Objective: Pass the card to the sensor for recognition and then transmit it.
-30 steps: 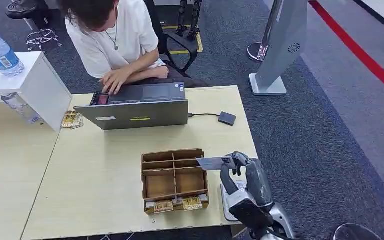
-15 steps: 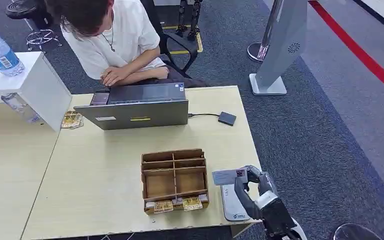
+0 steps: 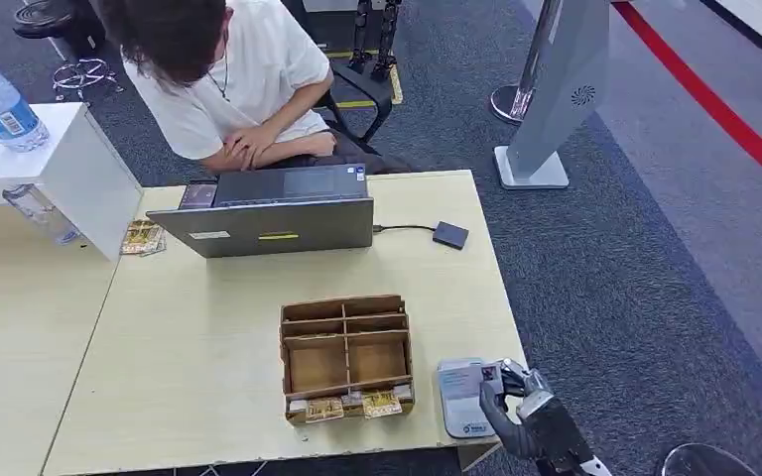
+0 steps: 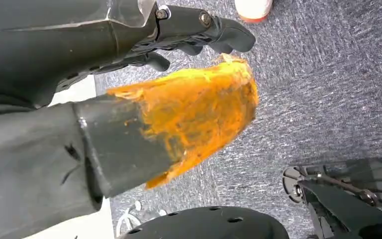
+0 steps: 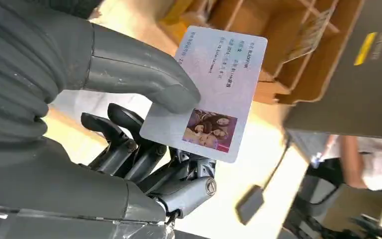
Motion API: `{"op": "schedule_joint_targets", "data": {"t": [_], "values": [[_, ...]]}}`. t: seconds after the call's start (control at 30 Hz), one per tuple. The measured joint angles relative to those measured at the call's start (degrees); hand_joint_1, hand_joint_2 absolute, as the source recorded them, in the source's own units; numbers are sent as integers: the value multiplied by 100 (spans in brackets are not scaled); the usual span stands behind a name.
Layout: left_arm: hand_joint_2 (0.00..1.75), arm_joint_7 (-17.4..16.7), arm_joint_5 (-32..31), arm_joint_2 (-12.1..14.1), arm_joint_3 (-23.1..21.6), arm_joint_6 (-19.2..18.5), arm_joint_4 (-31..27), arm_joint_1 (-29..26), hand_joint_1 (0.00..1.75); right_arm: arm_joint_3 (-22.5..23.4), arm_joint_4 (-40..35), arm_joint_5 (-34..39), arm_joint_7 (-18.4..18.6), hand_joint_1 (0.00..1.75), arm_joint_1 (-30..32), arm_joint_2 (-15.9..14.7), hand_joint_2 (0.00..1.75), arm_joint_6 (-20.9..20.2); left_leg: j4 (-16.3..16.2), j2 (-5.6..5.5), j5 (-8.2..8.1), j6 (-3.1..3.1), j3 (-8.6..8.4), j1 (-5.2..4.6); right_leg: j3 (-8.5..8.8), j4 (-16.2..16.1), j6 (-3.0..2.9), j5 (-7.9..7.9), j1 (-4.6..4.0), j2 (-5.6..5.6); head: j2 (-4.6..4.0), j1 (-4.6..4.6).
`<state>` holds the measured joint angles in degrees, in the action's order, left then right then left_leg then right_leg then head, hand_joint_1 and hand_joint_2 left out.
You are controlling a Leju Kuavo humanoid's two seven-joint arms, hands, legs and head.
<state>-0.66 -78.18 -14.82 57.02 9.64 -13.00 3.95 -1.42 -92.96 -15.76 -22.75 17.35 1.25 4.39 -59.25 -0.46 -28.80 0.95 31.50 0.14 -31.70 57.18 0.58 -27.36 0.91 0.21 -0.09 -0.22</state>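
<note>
One risk applies: the right hand (image 5: 144, 124) pinches the card (image 5: 210, 89) by one corner above the sensor (image 3: 459, 397), so it may slip or tilt.

A pale lilac-white card (image 5: 211, 89), printed with dark text lines and a small colour photo, is pinched by the grey thumb and darker fingers of the right hand (image 3: 519, 409). A white-grey sensor pad (image 3: 459, 399) with a blue mark is seen just right of the brown cardboard organizer (image 3: 345, 355), whose front slots are filled with gold-patterned packets (image 3: 352, 406). Behind the organizer, a grey laptop (image 3: 270, 216) with a yellow sticker is set on the light wood table (image 3: 198, 327). The floor is covered by dark grey carpet (image 3: 645, 258) crossed by a red stripe (image 3: 714, 104). The left hand (image 4: 129, 99) is shown dark grey, its thumb coated in ragged orange.
</note>
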Motion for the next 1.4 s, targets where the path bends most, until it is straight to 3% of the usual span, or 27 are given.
{"op": "schedule_joint_targets", "data": {"t": [0.47, 0.8, 1.17, 1.4], "values": [[0, 9, 0, 15, 55, 0, 0, 0, 0, 214, 416, -354, 188, 175, -59, 4, 175, -92, 0, 0, 0, 0, 1, 0, 0, 0, 0, 0, 0, 0, 0, 0], [0, 9, 0, 31, 59, -2, 0, 0, 0, 221, 486, -962, 363, 175, -98, 4, 175, 162, 0, 0, 0, 0, 1, 0, 0, 0, 0, 0, 0, 0, 0, 0], [0, 9, -2, 48, 70, -7, 0, -2, 0, 208, 503, -1775, 774, 175, -140, 2, 175, 560, 0, 0, 0, 0, 1, 0, 0, 0, 0, 0, 0, 0, 0, 0], [0, 9, -7, 50, 85, -20, 0, -3, 0, 203, 632, -2007, 1126, 175, -236, -11, 175, 573, 0, 0, 0, 0, 0, 0, 1, 0, 0, 0, 0, 0, 0, 0]]}}
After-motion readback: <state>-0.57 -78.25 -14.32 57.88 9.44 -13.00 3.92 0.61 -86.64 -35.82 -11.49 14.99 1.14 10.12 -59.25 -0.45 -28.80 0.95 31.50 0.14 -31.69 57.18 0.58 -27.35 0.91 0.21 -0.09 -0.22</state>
